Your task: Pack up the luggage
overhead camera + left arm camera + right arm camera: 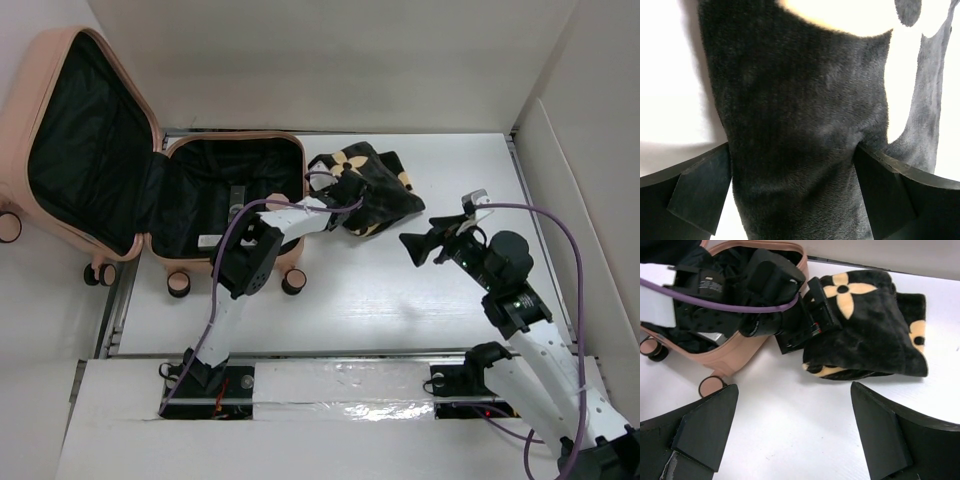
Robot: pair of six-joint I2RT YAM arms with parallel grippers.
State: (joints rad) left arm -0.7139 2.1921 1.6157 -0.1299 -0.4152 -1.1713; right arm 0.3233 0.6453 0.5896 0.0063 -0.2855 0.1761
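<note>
Black plush blanket (378,185) between the left gripper's open jaws; luggage (190,190) open at far left.
Nearest, the right gripper (438,232) hangs over the white table (380,300), jaws spread wide, nothing between them. Beyond it, the left gripper is open around the blanket's left edge, and pile fills the gap between its fingers (695,195). The blanket, with cream flower motifs, lies just right of the luggage. The peach-pink luggage lies open, lid raised at far left, black lining exposed, wheels on the near side.
</note>
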